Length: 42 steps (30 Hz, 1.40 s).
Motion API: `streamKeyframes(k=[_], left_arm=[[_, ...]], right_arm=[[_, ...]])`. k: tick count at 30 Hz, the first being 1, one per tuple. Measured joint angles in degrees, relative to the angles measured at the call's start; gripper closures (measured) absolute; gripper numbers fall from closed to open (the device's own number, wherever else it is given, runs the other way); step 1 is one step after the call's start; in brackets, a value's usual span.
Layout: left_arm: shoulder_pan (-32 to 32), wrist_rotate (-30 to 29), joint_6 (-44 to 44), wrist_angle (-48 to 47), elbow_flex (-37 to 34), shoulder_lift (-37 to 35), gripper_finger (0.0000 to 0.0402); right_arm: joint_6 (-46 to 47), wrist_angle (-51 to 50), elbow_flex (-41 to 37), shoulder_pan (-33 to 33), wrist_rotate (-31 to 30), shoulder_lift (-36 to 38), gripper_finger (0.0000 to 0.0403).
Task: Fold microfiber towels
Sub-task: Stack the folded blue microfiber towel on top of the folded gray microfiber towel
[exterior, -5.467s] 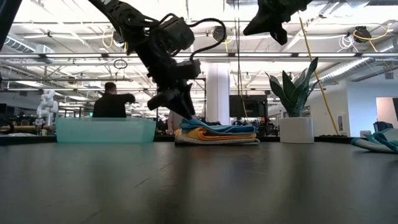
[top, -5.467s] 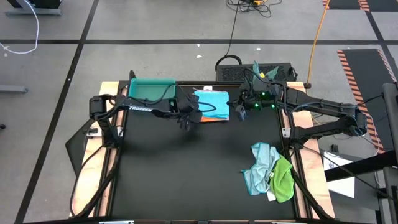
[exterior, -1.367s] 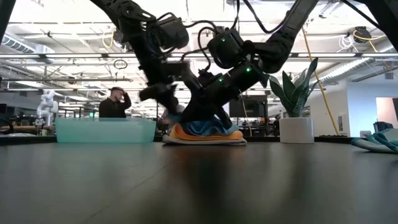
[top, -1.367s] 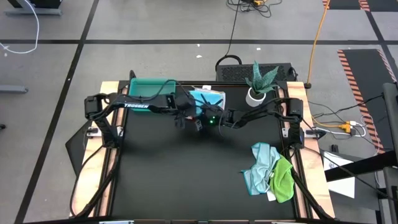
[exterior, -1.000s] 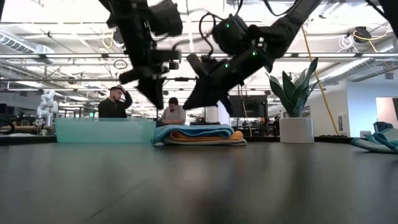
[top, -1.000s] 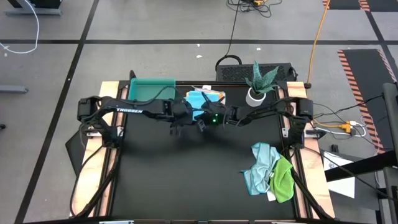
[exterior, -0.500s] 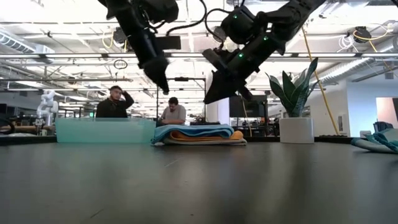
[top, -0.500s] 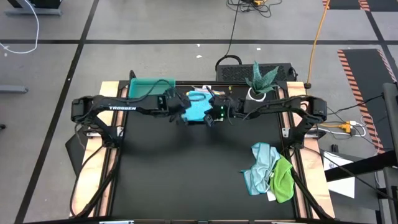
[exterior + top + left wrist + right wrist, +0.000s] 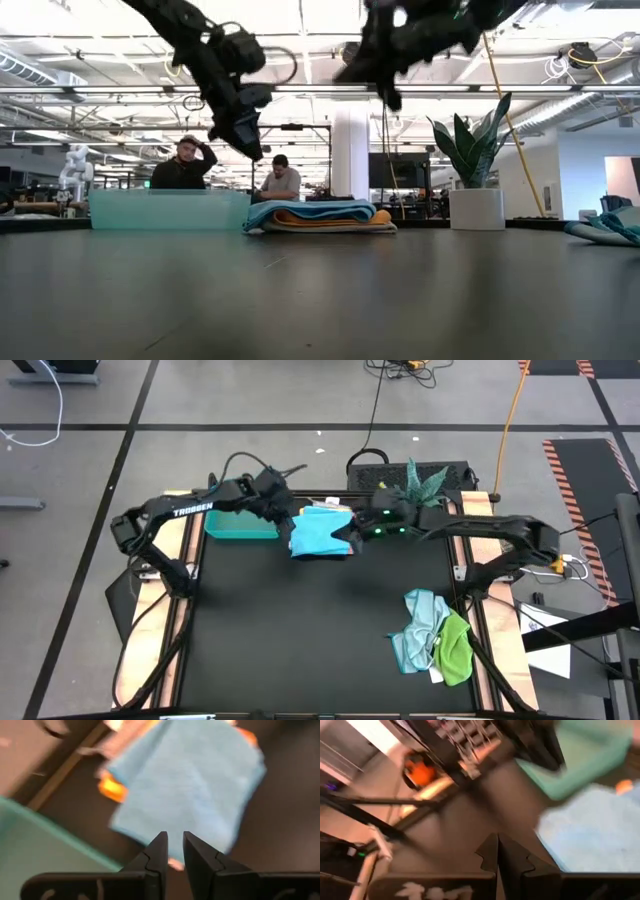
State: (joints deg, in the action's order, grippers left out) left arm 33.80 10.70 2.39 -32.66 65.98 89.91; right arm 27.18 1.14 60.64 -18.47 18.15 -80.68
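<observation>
A folded stack of microfiber towels (image 9: 318, 532) lies flat on the black table near its far edge. A bright blue towel (image 9: 190, 785) is on top, with a yellow-orange one (image 9: 111, 787) peeking out beneath. My left gripper (image 9: 288, 520) hovers above the stack's left side, by the teal tray (image 9: 240, 520). Its fingers (image 9: 173, 840) stand a narrow gap apart with nothing between them. My right gripper (image 9: 345, 532) is shut (image 9: 497, 845) and raised above the stack's right side. In the low view both grippers (image 9: 250, 148) (image 9: 385, 95) are well clear of the stack (image 9: 320, 215).
A loose heap of pale blue and green towels (image 9: 430, 635) lies at the table's right edge. A potted plant (image 9: 420, 485) stands at the far right corner. People sit in the room beyond the table (image 9: 185, 165).
Both grippers have risen from just above the stack. My left gripper has swung toward the far left, by the tray, and has rolled. My right gripper has climbed and drawn back toward the far right. The stack has stayed where it was.
</observation>
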Motion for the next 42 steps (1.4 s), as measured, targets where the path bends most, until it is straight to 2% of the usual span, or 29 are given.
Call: streamKeyframes(k=[2,5,11,17,20,25,29,33,39,42], left_arm=[[1.43,7.2,0.22,0.5,0.0,1.76,0.0339],[2.15,9.6,-1.81,1.04,0.0,4.54,0.0328],[2.71,8.01,-2.43,4.26,0.72,8.57,0.0279],[2.6,-3.2,-6.34,4.1,7.27,11.54,0.0231],[2.2,-4.68,-8.43,0.14,12.3,13.95,0.0217],[2.17,-4.5,-13.96,-14.01,20.82,20.67,0.0214],[2.2,-7.91,-16.21,-20.87,24.72,25.35,0.0215],[2.18,-9.04,-16.1,-21.0,26.28,26.73,0.0215],[2.74,-5.03,-16.11,-19.92,26.4,26.73,0.0215],[3.02,-4.8,-16.94,-20.02,26.39,26.95,0.0215]], right_arm=[[-1.02,-0.2,0.0,0.48,-0.69,3.94,0.0403],[-3.04,-0.91,0.02,1.8,-4.41,9.21,0.0403],[-4.76,-6.01,0.04,4.23,-12.09,15.72,0.0403],[-3.73,-10.76,0.04,5.15,-15.8,16.41,0.0403],[-2.55,-11.65,-0.17,5.15,-16.84,16.36,0.0403],[-2.36,-11.75,-0.94,5.32,-16.96,16.36,0.0403],[-2.25,-11.73,-0.94,5.63,-16.85,16.38,0.0403],[-2.18,-11.73,-0.94,5.84,-16.84,16.38,0.0403],[-2.33,-11.72,-0.94,5.85,-16.83,16.38,0.0403],[-2.36,-11.71,-0.94,5.85,-16.79,16.38,0.0403]])
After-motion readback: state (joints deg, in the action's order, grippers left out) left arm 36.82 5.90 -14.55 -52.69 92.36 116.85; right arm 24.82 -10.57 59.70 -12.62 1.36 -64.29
